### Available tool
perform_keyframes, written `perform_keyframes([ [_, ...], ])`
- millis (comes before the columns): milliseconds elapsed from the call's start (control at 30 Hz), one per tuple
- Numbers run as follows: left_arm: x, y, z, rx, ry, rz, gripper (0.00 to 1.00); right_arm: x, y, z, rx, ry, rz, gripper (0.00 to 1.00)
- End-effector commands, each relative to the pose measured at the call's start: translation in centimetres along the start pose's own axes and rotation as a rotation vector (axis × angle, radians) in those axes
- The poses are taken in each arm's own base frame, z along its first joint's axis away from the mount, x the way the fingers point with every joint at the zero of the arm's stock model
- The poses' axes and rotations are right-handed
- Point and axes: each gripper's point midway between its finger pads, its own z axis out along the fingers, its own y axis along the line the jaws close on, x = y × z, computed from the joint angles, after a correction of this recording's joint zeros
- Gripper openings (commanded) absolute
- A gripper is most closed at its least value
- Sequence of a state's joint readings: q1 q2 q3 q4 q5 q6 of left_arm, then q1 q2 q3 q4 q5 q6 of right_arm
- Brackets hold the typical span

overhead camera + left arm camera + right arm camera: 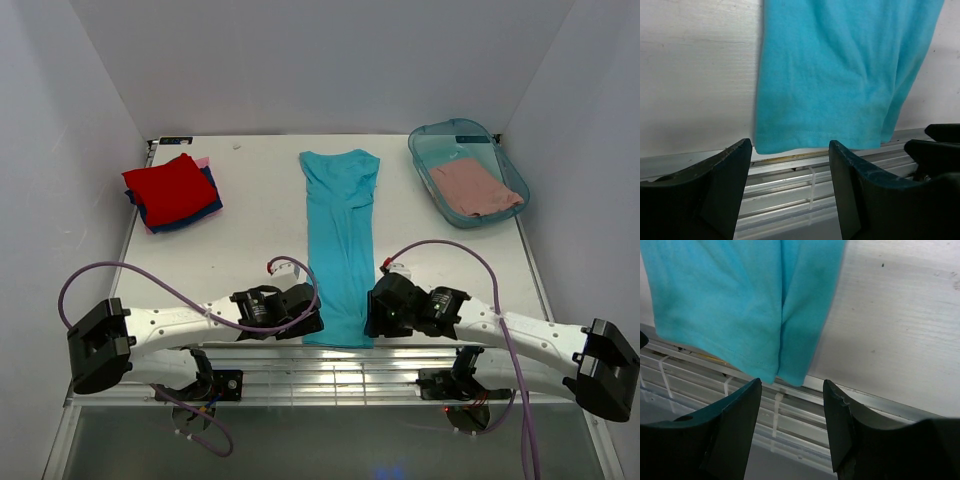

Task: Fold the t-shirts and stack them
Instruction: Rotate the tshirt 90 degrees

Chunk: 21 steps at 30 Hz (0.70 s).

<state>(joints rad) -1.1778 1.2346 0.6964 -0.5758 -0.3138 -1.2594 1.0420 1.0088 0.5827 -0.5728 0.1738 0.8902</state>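
Note:
A teal t-shirt (340, 240) lies as a long narrow strip down the middle of the table, its hem at the near edge. My left gripper (312, 322) sits just left of that hem and my right gripper (372, 318) just right of it. In the left wrist view the left gripper (790, 145) is open and empty, with the teal hem (830, 90) just beyond its tips. The right gripper (792, 382) is open and empty too, at the hem's folded corner (740, 300). A red shirt (170, 187) tops a folded stack at the back left. A dusty-pink shirt (476, 187) lies in the tub.
The translucent teal tub (447, 129) stands at the back right. Dark blue and pink cloth show under the red shirt. An aluminium rail (330, 372) runs along the table's near edge under both grippers. Purple cables (150, 278) loop over the arms. White walls enclose three sides.

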Motion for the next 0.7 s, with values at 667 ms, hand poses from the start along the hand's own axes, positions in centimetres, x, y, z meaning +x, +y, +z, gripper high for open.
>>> perform_keyframes([
  [667, 2.0, 1.4, 2.5, -0.014, 0.039, 0.04, 0.72, 1.8, 0.6, 2.7, 0.0, 0.016, 0.03, 0.58],
])
